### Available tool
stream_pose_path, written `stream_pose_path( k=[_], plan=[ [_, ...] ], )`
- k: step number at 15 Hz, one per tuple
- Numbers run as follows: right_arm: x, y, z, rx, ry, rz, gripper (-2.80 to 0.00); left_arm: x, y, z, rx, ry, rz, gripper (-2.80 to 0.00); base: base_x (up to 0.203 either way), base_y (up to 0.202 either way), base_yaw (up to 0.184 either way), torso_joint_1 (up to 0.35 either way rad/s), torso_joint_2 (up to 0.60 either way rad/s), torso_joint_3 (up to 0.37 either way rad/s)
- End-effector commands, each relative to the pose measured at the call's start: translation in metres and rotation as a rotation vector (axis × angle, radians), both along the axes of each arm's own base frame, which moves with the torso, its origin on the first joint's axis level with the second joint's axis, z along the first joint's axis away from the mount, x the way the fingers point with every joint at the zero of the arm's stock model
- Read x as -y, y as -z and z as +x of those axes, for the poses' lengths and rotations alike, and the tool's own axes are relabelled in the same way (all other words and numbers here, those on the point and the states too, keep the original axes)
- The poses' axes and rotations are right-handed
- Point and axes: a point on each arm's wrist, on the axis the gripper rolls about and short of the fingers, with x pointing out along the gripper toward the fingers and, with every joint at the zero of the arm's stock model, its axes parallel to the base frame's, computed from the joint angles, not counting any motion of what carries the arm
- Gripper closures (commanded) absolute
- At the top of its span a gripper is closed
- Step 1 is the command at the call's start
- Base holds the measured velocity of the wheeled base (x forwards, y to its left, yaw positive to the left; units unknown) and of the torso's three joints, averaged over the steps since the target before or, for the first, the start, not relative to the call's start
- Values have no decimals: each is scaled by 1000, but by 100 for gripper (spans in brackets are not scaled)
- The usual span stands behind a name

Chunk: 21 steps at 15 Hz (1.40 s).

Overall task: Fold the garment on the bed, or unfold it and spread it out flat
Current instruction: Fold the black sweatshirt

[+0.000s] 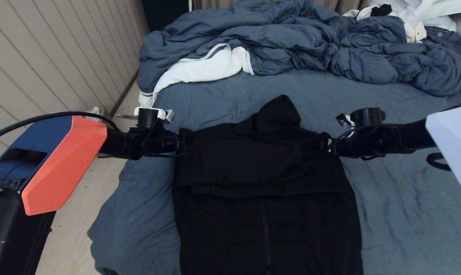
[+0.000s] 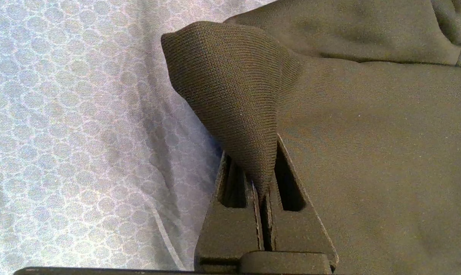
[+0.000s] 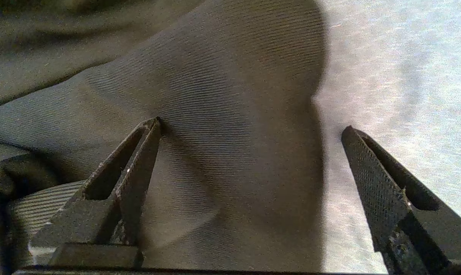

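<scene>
The black hooded garment [image 1: 265,183] lies face up on the bed [image 1: 398,198], hood pointing away from me, zipper running down its middle, with its upper part folded across the chest. My left gripper [image 1: 182,143] is at the garment's left shoulder edge. In the left wrist view that gripper [image 2: 255,147] is shut on a raised peak of the garment's fabric [image 2: 230,76]. My right gripper [image 1: 324,144] is at the right shoulder edge. There it [image 3: 251,125] stands open, with the edge of the garment [image 3: 223,76] lying loose between its fingers on the sheet [image 3: 387,57].
A rumpled blue-grey duvet [image 1: 310,42] with white lining [image 1: 203,68] fills the far part of the bed. White clothing [image 1: 417,15] lies at the far right. The bed's left edge drops to the floor [image 1: 78,229] beside a panelled wall [image 1: 43,57].
</scene>
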Motion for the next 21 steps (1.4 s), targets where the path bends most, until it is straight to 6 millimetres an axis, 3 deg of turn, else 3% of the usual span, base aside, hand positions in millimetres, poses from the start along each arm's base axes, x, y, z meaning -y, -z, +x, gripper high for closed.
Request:
stream_pose_path(
  k=[1, 9, 15, 21],
  plan=[
    [0, 4, 3, -4, -2, 1, -280, 0, 1, 0, 0, 0, -2, 0, 0, 0, 0, 0, 0, 0],
    [-3, 11, 13, 18, -8, -5, -280, 1, 4, 2, -5, -2, -7, 0, 0, 0, 0, 0, 0, 0],
    [-4, -9, 14, 72, 3, 4, -280, 1, 4, 2, -5, -2, -7, 0, 0, 0, 0, 0, 0, 0],
    [-4, -5, 24, 88, 2, -4, -280, 1, 2, 2, -3, -6, -15, 0, 0, 0, 0, 0, 0, 0]
  ],
)
